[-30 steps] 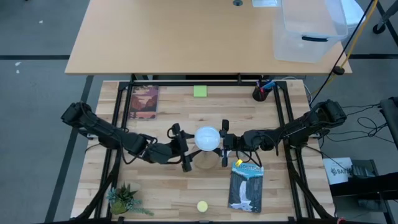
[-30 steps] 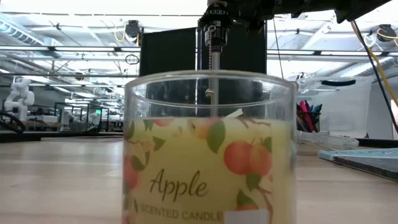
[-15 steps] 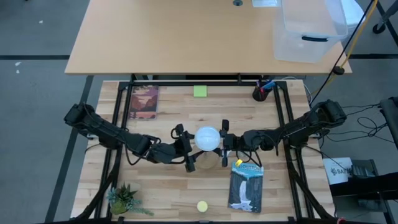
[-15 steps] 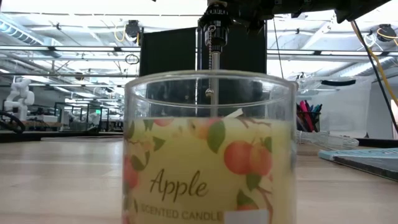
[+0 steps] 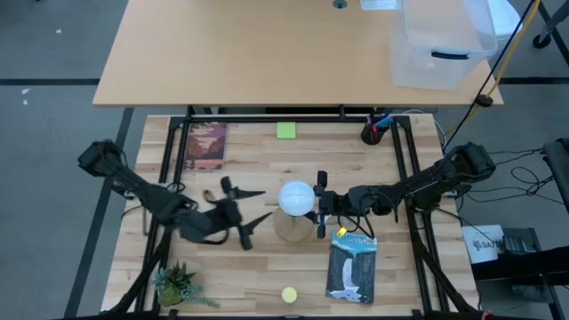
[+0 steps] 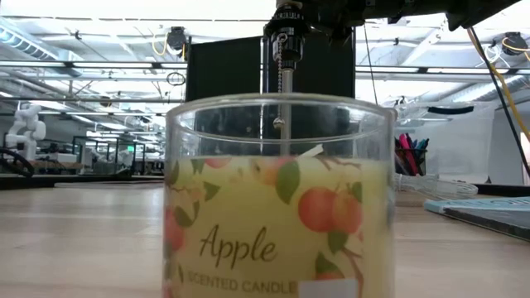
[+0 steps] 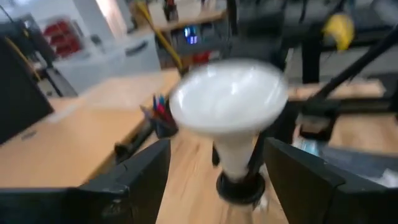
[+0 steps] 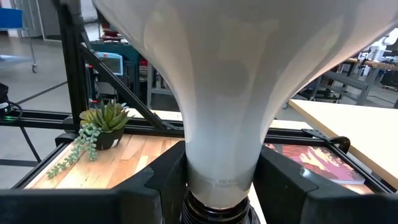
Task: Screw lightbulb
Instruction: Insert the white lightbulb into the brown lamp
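Right now the right gripper [image 5: 319, 204] sits at the middle of the table, its two dark fingers [image 8: 158, 186] closed on either side of the lightbulb's [image 5: 296, 197] narrow neck, just above the black socket [image 8: 214, 211]. The lightbulb is frosted white, with a wide round globe tapering down to a slim stem; it stands upright in the socket of the round wooden base [image 5: 291, 230], and in the right wrist view it fills most of the frame between the fingers. Seen from above, the globe lies just to the left of the right gripper, touching its fingertips.

The left gripper [image 5: 252, 214] is off to the left, apart from the bulb, with its jaws spread wide and nothing between them; in the left wrist view the bulb [image 7: 229, 109] shows beyond its parted fingers [image 7: 134, 180].

A candle jar [image 6: 277, 199] blocks most of the low view.
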